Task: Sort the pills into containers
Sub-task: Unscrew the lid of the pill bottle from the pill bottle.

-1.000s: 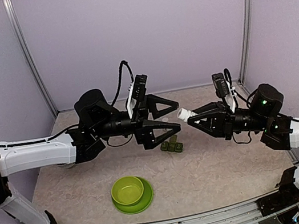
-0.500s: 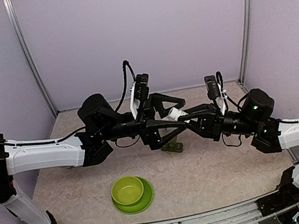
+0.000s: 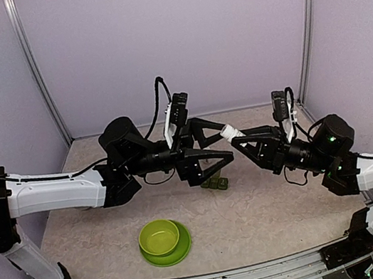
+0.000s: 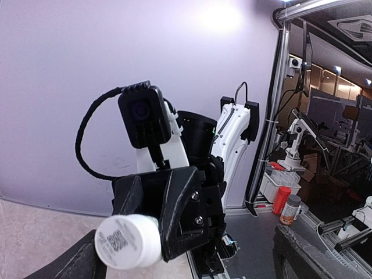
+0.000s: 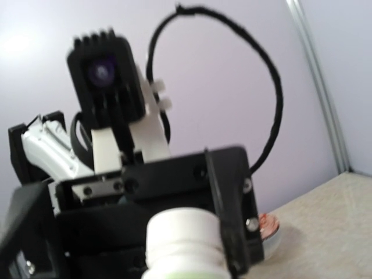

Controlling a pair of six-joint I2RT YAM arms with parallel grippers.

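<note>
My right gripper (image 3: 243, 144) is shut on a white pill bottle (image 3: 229, 133), held in the air with its cap toward the left arm. In the right wrist view the bottle (image 5: 185, 244) fills the bottom, with the other gripper's black body right behind it. My left gripper (image 3: 226, 142) is open, and the bottle's cap (image 4: 127, 241) lies between its fingers (image 4: 74, 265). I cannot tell whether they touch it. The containers (image 3: 215, 182), a small dark green strip, rest on the table below both grippers. No loose pills show.
A lime-green bowl (image 3: 159, 236) on its plate (image 3: 184, 247) stands near the front, left of centre. A small clear dish with reddish contents (image 5: 271, 230) sits on the table behind the left gripper. Frame posts stand at the back corners.
Both grippers have come together above the green strip. The bottle's cap, which was apart from the left fingers, is now between them. The right arm pushed left, then drew back a little.
</note>
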